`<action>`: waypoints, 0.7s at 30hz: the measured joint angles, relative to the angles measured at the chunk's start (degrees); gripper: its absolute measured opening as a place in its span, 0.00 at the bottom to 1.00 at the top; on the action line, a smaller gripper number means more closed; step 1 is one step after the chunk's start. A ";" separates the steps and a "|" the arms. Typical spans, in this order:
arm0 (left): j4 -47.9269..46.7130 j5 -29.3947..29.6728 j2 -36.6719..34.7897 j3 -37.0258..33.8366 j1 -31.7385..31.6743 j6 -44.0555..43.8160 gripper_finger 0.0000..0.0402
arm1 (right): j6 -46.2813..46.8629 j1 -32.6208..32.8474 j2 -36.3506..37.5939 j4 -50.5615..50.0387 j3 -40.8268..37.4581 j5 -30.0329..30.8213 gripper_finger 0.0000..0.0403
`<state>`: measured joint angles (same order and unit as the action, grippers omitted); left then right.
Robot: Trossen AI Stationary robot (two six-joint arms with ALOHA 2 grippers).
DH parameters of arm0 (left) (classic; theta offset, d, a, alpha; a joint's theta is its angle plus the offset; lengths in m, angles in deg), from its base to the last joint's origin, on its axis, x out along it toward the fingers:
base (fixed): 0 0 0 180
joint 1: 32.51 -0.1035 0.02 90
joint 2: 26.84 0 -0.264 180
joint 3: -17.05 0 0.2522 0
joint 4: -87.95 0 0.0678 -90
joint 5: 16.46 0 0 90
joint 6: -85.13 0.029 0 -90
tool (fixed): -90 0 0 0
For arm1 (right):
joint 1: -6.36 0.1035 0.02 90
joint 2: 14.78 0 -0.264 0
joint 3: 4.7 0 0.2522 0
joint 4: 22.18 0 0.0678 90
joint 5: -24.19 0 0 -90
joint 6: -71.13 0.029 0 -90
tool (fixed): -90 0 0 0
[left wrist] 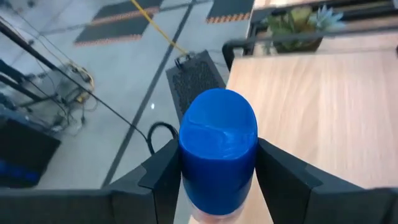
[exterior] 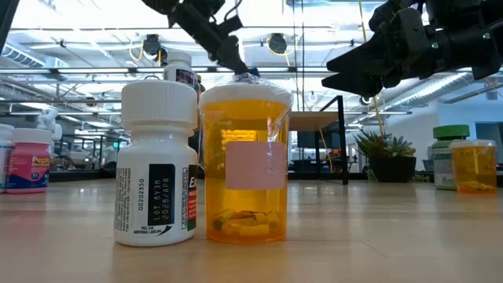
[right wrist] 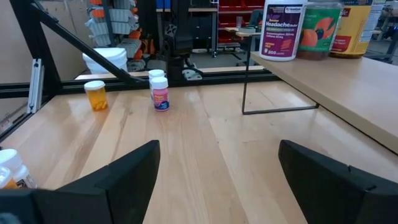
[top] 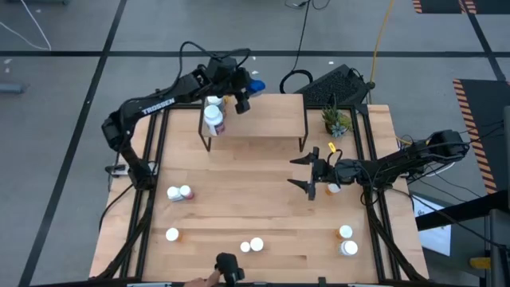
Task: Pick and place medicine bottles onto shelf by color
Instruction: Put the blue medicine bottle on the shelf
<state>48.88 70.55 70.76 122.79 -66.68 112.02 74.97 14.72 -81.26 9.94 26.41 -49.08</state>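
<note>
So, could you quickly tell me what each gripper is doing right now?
Left gripper: closed on the blue-capped bottle, at the shelf.
Right gripper: open, empty, over the table's middle.

Bright, even overhead light; ceiling strip lamps (exterior: pixel 71 31) glare in the low view, its background softly blurred.

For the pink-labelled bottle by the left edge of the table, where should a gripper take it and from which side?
The pink-labelled bottle stands upright, with a white bottle close behind it. Judging by that, I'd close across its white cap from straight above, fingers spanning the round sides. The right gripper hangs open mid-table; the left gripper is shut on the blue-capped bottle.
</note>
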 joint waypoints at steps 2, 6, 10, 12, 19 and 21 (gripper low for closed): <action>-0.56 0.00 0.70 0.03 -0.21 -0.01 0.46 | 0.00 0.00 0.00 -0.61 0.02 0.09 0.81; -2.88 0.01 0.90 0.04 -0.68 -0.02 0.46 | 0.00 0.00 0.00 -0.80 0.02 0.15 0.81; -5.19 -0.02 0.81 0.07 -0.66 -0.04 0.46 | 0.00 0.00 0.00 -0.86 0.02 0.15 0.81; -6.68 -0.03 0.81 0.07 -0.73 -0.04 0.46 | 0.00 0.00 0.00 -0.80 0.02 0.15 0.81; -8.91 0.02 1.90 0.04 -0.65 -0.23 0.46 | 0.20 0.00 0.00 -0.67 0.02 0.17 0.81; -8.56 0.01 1.66 0.07 -0.64 -0.17 0.46 | 0.20 0.00 0.00 -0.67 0.02 0.17 0.81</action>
<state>40.32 70.56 72.42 122.86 -67.32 111.84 75.17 14.72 -81.26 9.28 26.43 -48.90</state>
